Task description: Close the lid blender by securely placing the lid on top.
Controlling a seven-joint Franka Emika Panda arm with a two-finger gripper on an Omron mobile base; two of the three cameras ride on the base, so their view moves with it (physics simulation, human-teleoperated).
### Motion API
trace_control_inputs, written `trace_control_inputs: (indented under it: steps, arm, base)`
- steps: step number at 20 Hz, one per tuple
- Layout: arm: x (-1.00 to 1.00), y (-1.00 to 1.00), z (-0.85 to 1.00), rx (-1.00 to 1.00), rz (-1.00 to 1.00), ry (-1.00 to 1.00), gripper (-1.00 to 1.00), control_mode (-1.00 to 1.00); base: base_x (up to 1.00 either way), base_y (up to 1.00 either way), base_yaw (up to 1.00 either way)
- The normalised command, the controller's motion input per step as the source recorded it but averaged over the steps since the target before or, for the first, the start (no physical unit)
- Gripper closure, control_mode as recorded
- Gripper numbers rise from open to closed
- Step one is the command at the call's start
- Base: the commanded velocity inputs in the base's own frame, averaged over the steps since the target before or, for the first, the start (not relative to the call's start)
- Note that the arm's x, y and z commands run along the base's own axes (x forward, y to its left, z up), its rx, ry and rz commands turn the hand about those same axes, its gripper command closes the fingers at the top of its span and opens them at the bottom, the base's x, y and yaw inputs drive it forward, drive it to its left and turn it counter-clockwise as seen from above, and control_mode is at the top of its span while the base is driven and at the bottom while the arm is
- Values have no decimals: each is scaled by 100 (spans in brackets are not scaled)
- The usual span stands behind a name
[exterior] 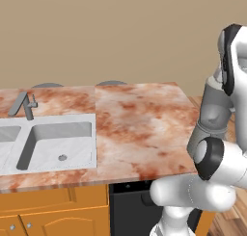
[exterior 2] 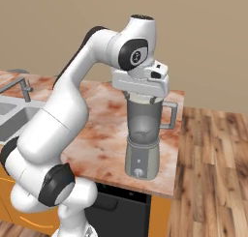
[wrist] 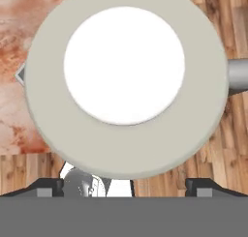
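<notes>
the lid [wrist: 126, 81] is sitting over the mouth of the blender [exterior 2: 143, 139], and from the hand view it is showing as a broad pale disc with a white raised centre, covering the jar so that just the handle is poking out at the right edge and a bit of spout at the left. the right base view is giving the side-on picture instead: the blender is standing upright near the right-hand front corner of the marbled counter [exterior 2: 104, 134], its smoky jar above a tapered grey base with a small white knob, and the lid is appearing there as a thin pale band at the jar's rim, right under the hand. the gripper [wrist: 125, 185] is hanging directly above the lid; its two dark fingertips are standing wide apart at the bottom of the hand view, gripping nothing. the left base view is adding the sink [exterior: 53, 143] and faucet [exterior: 24, 105] further left along the counter, well apart from the blender.
</notes>
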Motion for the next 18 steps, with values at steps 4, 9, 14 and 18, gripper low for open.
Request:
trace_control_inputs:
  steps: [4, 9, 14, 18]
  arm:
    - [-73, 0, 2, 0, 0, -5, -100, -100]
    - [-95, 3, 10, 0, 0, -11, -100, -100]
    - [-88, 17, 10, 0, 0, -7, -100, -100]
    - [-53, 63, 2, 0, 0, -2, -100, -100]
  base:
    - [0, 0, 0]
    - [0, 0, 0]
    - [0, 0, 0]
    - [0, 0, 0]
